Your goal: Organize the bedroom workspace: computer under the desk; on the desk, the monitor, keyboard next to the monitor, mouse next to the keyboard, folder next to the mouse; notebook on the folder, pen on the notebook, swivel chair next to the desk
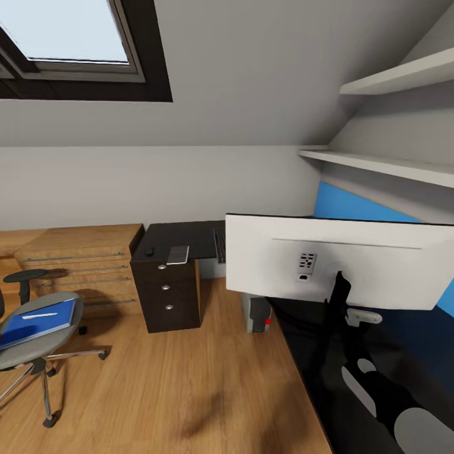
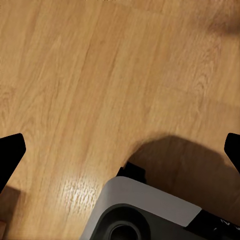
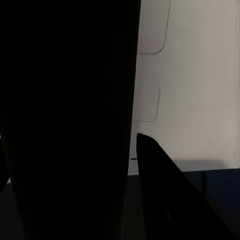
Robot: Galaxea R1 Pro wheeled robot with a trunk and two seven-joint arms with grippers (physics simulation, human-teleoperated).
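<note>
Gripping the monitor [image 1: 353, 258] stand with the right end effector [image 1: 339, 291], setting upright at table's [image 1: 328, 372] twelve o'clock.

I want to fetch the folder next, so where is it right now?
In the head view the blue folder lies flat on the swivel chair's seat at the far left, in front of the low wooden shelf unit.

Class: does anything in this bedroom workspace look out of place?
Yes. The flat bright blue folder lies on the grey swivel chair's seat, not on the black-topped desk. The wide monitor shows its white back to the room.
</note>
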